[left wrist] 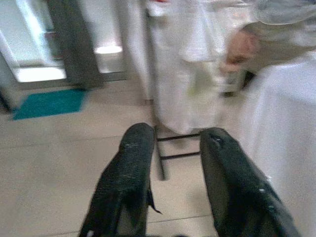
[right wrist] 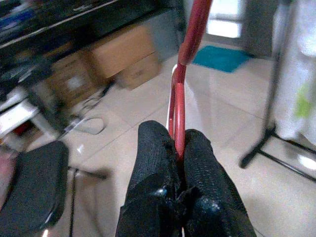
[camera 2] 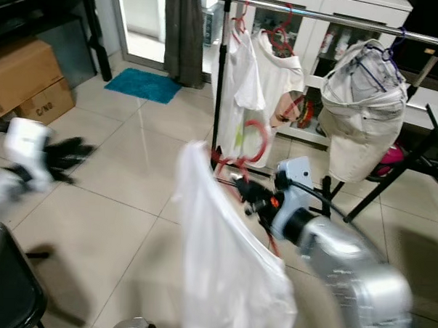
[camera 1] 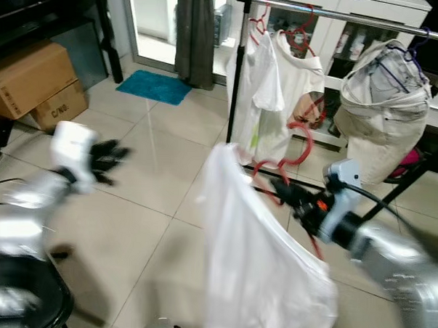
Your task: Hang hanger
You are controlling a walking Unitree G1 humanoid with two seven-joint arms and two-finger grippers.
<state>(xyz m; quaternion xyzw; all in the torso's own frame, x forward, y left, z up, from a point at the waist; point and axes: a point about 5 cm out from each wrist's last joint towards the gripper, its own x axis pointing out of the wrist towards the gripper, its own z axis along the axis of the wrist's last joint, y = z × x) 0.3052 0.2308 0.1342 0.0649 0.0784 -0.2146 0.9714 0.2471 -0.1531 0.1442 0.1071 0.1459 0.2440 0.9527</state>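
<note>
Below and short of the rail, right gripper pinches red hanger with white shirt, hook up toward rail; left gripper open, farther.

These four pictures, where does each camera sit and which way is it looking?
Left eye view: on the head, looking down and forward at the clothes rail; both arms show, right gripper holding the red hanger with the white shirt.
Right eye view: beside it, same scene.
Left wrist view: along the open left gripper toward the rail.
Right wrist view: along the fingers pinching the hanger.
The teal mat appears in all four.
</note>
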